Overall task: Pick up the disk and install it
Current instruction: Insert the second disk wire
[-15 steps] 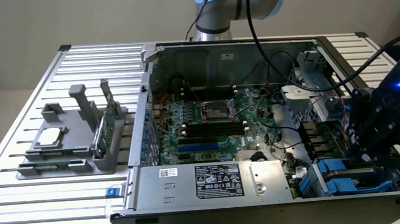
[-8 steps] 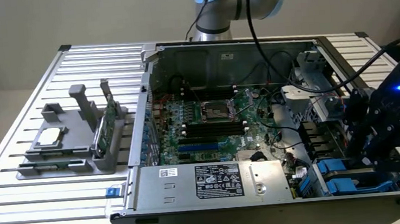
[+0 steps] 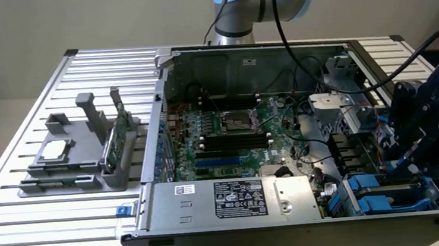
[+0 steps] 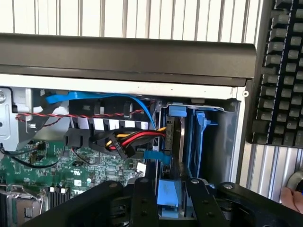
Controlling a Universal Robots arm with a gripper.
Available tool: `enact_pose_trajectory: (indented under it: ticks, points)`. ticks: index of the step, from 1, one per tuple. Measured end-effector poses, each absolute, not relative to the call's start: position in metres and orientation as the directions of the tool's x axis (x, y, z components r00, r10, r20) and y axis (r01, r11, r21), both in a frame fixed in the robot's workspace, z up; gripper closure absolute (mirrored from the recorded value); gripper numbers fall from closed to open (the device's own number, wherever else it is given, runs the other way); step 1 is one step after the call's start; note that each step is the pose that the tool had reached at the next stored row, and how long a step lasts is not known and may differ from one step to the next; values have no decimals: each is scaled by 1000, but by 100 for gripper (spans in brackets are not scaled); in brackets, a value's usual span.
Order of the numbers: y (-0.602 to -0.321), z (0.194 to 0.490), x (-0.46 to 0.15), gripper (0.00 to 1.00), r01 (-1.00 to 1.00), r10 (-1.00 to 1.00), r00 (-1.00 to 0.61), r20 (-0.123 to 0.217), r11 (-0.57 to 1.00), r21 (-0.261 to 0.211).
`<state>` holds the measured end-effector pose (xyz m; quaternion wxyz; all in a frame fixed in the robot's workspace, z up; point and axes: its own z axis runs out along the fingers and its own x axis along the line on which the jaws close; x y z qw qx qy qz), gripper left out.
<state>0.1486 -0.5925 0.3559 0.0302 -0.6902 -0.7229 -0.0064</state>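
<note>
Tool straddles disk upright in bay (cables just beside, keyboard outside case).

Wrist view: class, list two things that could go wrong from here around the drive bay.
1. The disk sits edge-on in a narrow bay; a slight tilt could jam its blue carrier.
2. The red-and-yellow cable bundle ends right beside the bay, so the gripper might snag it.

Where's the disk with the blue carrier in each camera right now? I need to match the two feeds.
Exterior view: the disk sits in the drive bay at the case's front corner, on the exterior view's right, below the hand.
Wrist view: the disk stands on edge between the hand's fingers.
Shared landmark: the green motherboard.
</note>
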Motion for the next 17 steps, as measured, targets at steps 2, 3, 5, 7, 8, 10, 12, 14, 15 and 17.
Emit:
enact_pose_trajectory:
  ticks: [2, 3, 5, 7, 8, 10, 12, 14, 15, 17]
  points:
    - [-592, 359, 149, 69, 998, 998, -45, 53, 47, -32]
    - [-592, 360, 149, 69, 998, 998, -45, 53, 47, -32]
    - [-592, 360, 149, 69, 998, 998, -45, 53, 47, -32]
    - [-592, 360, 149, 69, 998, 998, -45, 53, 47, -32]
    - [-592, 361, 150, 69, 998, 998, -45, 53, 47, -32]
    - [-592, 361, 150, 69, 998, 998, -45, 53, 47, -32]
    - [-592, 361, 150, 69, 998, 998, -45, 53, 47, -32]
    - [-592, 361, 150, 69, 998, 998, -45, 53, 47, -32]
    - [-592, 361, 148, 69, 998, 998, -45, 52, 47, -32]
    - [-592, 361, 142, 71, 998, 998, -46, 52, 47, -30]
